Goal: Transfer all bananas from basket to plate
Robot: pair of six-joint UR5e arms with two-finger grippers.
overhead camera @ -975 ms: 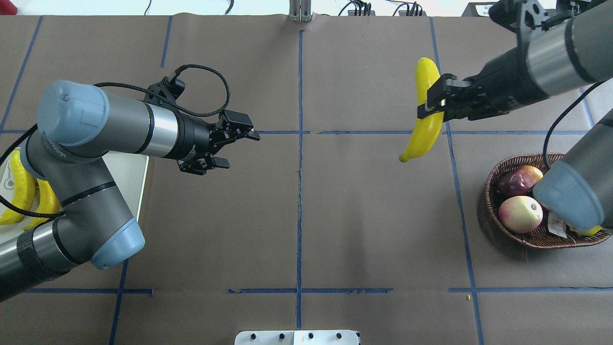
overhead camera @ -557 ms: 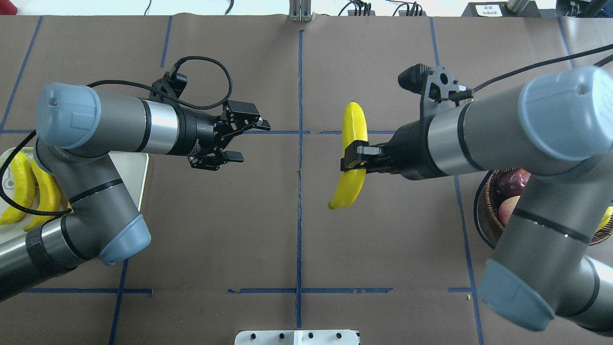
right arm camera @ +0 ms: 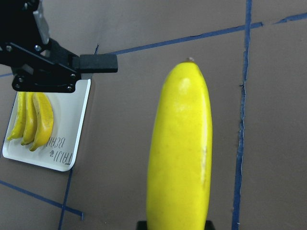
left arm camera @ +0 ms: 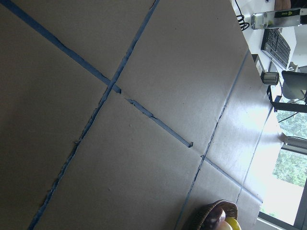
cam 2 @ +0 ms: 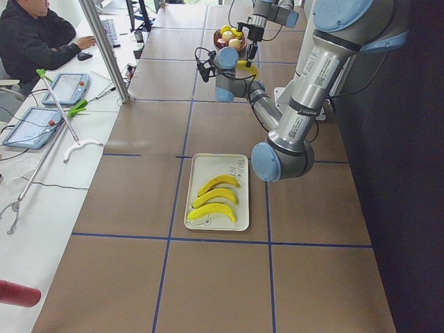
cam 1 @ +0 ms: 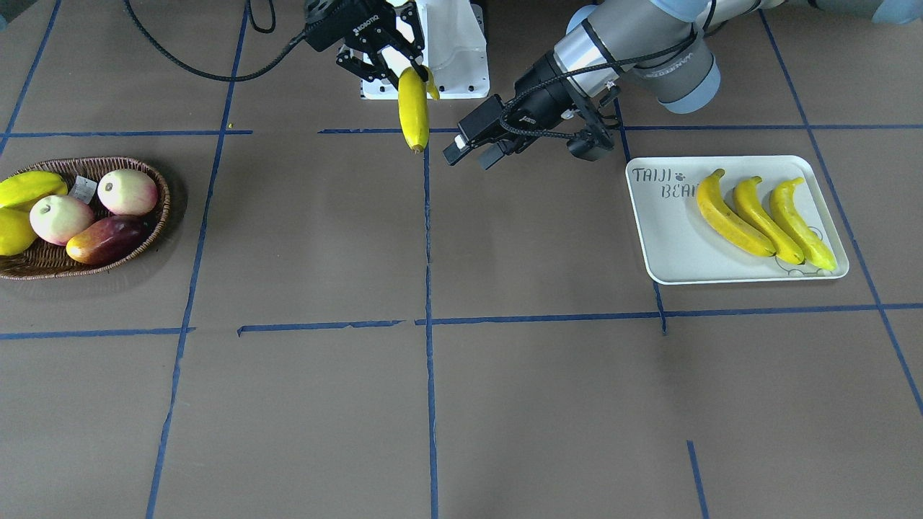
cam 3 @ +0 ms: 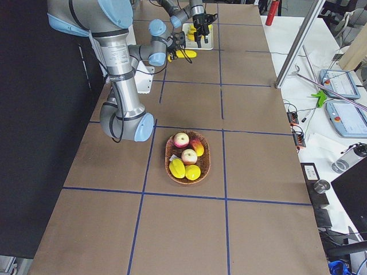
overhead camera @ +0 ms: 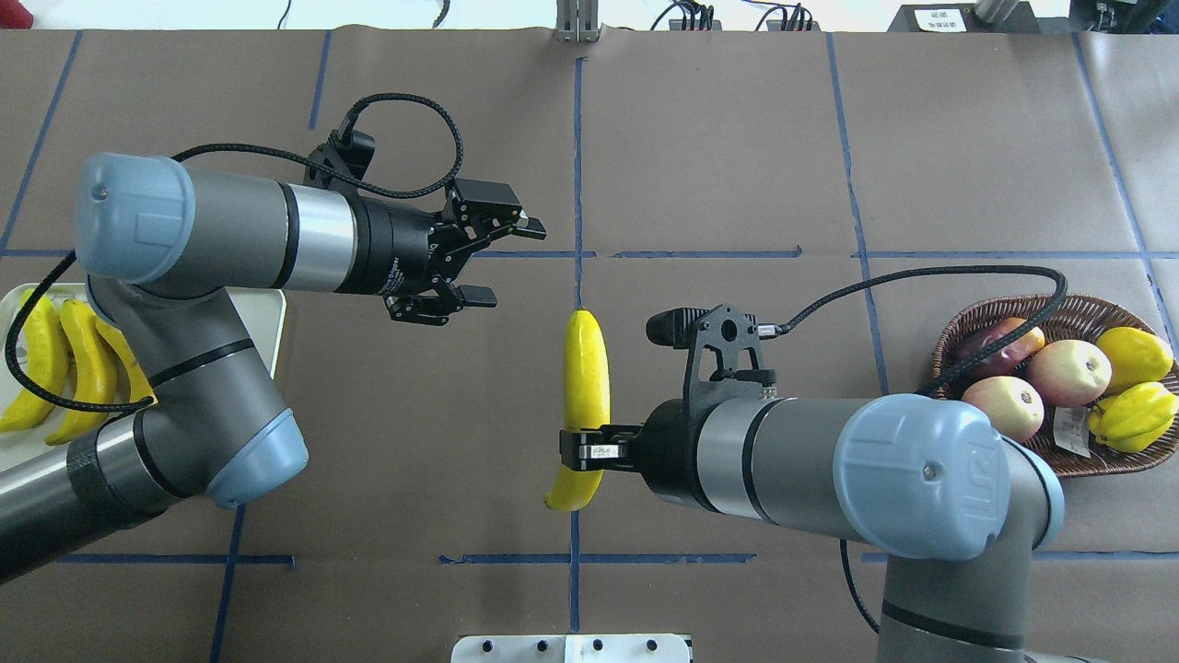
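apples (cam 1: 127, 192), red mango (cam 1: 107, 241), yellow fruits (cam 1: 29, 189) in basket (cam 1: 164, 209)

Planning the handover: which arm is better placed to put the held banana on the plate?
Left: its open end effector hovers near the banana, and the plate lies on its side.

Surface (overhead camera: 737, 138): brown covering, blue tape grid (overhead camera: 577, 184). White bench (cam 2: 41, 229) alongside; two tablets (cam 2: 66, 89), seated operator (cam 2: 35, 35). Daylit window (left arm camera: 290, 177).
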